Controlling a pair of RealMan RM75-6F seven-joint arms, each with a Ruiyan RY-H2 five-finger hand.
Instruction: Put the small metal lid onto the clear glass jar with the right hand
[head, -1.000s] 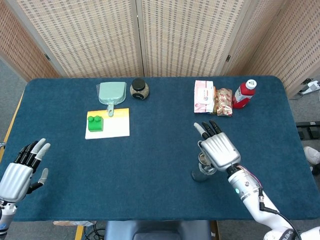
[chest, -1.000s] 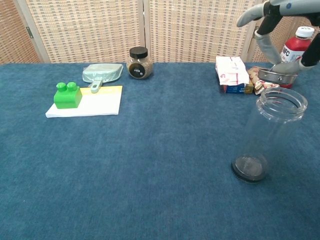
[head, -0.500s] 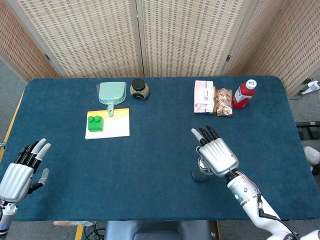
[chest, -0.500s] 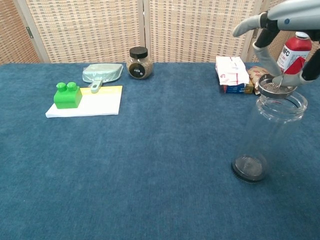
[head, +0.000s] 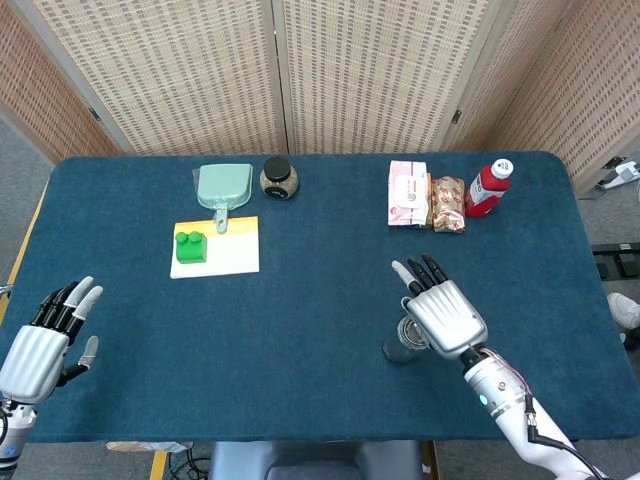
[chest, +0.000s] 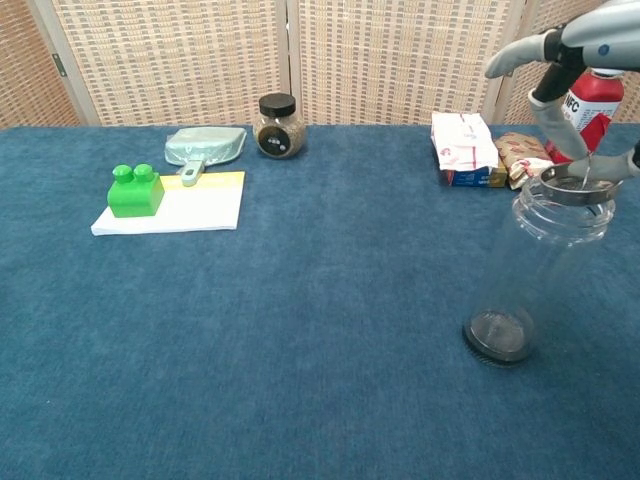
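Head view: my right hand (head: 443, 315) sits over the clear glass jar (head: 400, 346) near the tabletop's front edge, right of centre; lid hidden under it. Left hand (head: 40, 335) idles spread at the front-left corner.

Chest view: fingers (chest: 552, 105) pinch the small metal lid (chest: 576, 185), which rides the jar mouth, looks slightly tilted (hard to tell). I'd level it, centre it w/ the rim, then release gently.

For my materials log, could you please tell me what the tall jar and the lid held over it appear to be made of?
The jar looks like clear glass: the blue cloth shows through its walls and the rim glints. The lid, held at the jar's mouth by the right hand, appears to be thin grey metal with a dull sheen.
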